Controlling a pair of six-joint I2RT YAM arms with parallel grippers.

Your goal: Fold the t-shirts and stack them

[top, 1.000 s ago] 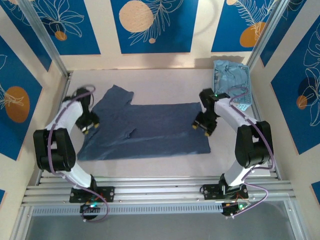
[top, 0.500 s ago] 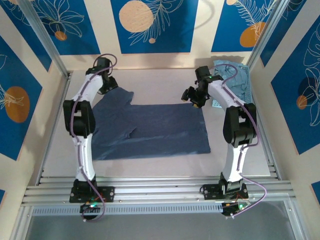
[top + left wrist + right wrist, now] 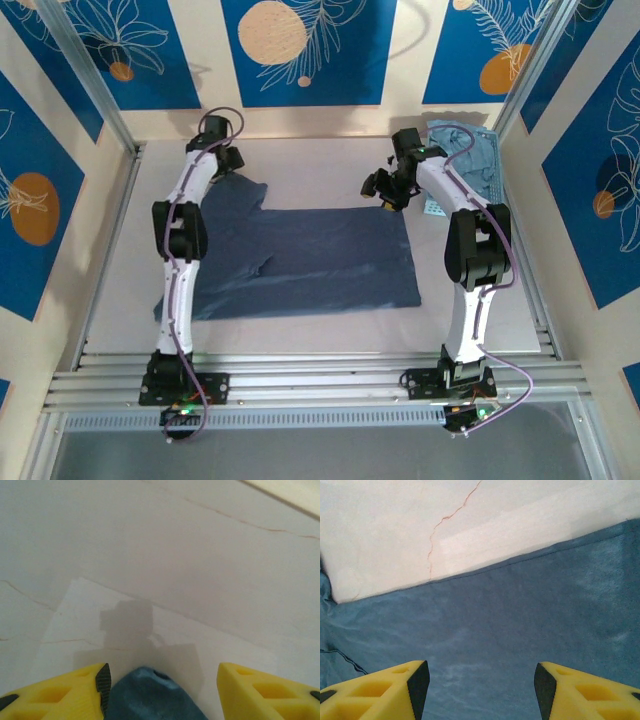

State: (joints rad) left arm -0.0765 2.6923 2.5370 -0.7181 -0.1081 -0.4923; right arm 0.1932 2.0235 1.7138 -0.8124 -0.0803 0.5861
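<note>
The dark slate-blue t-shirt (image 3: 300, 260) lies spread nearly flat on the table (image 3: 320, 165) with its near side folded in over the body, so the task looks close to its start. The left gripper (image 3: 228, 165) sits at the shirt's far left sleeve. In the left wrist view this gripper (image 3: 161, 680) has its yellow fingers (image 3: 60, 690) spread wide, with a tip of the sleeve (image 3: 145, 695) between them, unpinched. The right gripper (image 3: 385, 190) hangs over the far right corner. Its wrist view shows it (image 3: 477, 677) equally spread, with cloth beneath and ahead of it and the hem edge (image 3: 520, 562) just beyond. Pale sky-blue t-shirts (image 3: 460, 150) lie bunched in the perforated basket (image 3: 487, 205) beyond the right gripper. The other folds and the whole stack appear left to do.
</note>
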